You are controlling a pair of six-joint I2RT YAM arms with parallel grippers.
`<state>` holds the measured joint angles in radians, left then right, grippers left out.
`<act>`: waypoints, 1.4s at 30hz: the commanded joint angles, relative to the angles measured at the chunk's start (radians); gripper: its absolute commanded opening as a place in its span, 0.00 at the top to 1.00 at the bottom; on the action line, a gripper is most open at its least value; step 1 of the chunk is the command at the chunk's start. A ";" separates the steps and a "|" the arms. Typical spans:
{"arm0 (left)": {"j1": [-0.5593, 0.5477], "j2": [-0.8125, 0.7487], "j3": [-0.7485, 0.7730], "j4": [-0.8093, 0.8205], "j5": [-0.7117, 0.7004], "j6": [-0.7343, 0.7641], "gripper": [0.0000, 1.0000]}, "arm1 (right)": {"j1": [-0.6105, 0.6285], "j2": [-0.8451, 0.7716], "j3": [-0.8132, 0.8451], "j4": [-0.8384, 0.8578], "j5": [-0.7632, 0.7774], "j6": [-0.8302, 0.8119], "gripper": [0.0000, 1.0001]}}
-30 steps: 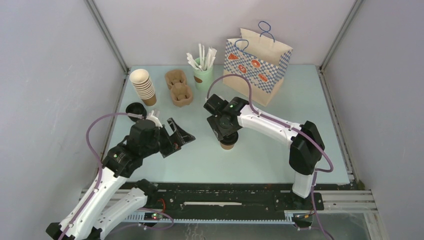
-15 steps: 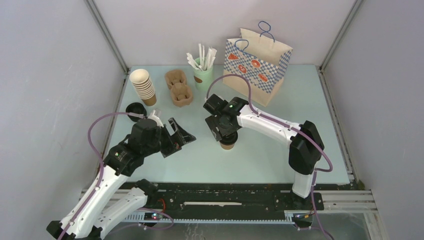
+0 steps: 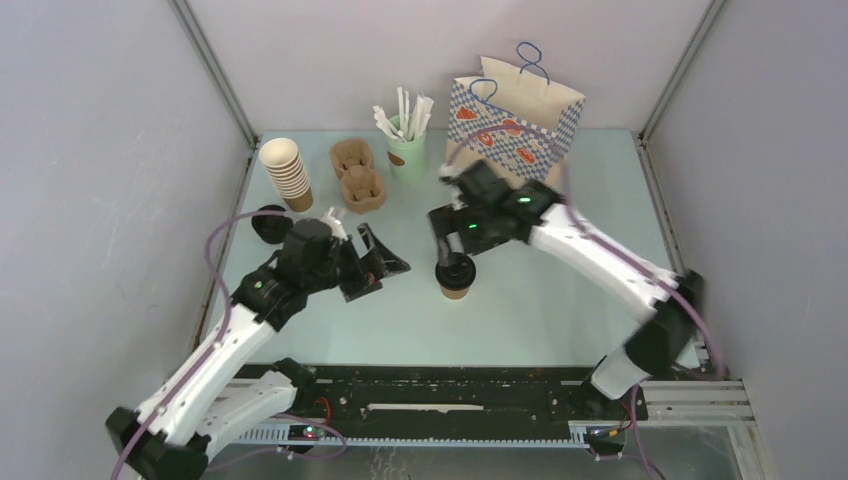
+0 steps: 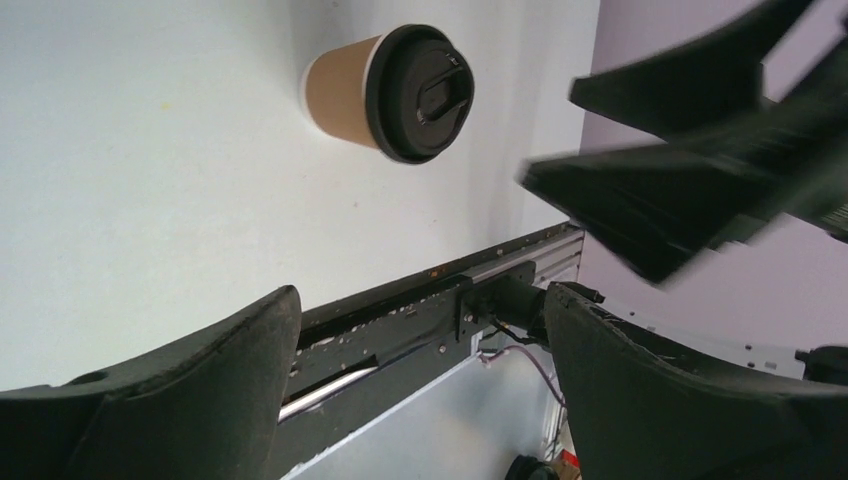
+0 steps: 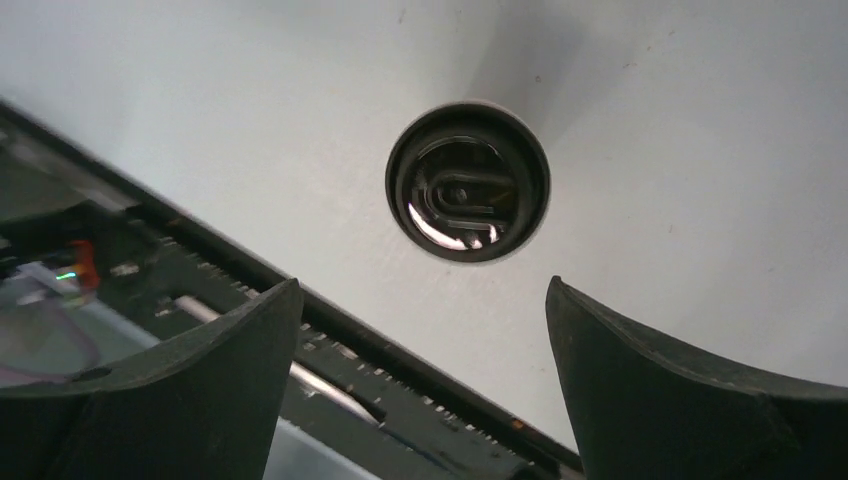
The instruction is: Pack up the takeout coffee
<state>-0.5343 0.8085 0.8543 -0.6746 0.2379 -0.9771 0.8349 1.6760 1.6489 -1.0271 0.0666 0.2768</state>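
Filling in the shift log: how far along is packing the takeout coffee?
Done: the takeout coffee cup is lidded and stands upright on the table. In hand: nothing; the left gripper and right gripper are both open, the right one above the cup. Left: the cup has yet to go into the paper bag at the back.

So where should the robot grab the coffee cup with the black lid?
The coffee cup stands upright and alone, so probably pinch its brown paper wall just under the lid, coming level from the side. Squeezing the lid might pop it off.
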 commanded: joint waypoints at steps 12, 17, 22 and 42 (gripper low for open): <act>0.005 0.581 0.050 0.458 0.289 0.119 0.28 | -0.498 -0.178 -0.543 0.583 -0.974 0.146 0.11; 0.017 0.658 0.044 0.520 0.318 0.113 0.22 | -0.519 -0.073 -0.559 0.658 -1.035 0.164 0.12; 0.017 0.690 0.055 0.578 0.341 0.087 0.19 | -0.534 -0.001 -0.560 0.674 -1.052 0.150 0.16; 0.017 0.778 0.009 0.542 0.241 0.084 0.43 | -0.521 0.126 -0.629 0.758 -1.004 0.170 0.30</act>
<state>-0.5194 1.5600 0.8558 -0.1051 0.5529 -0.9024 0.3107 1.7775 1.0515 -0.3141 -0.9668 0.4244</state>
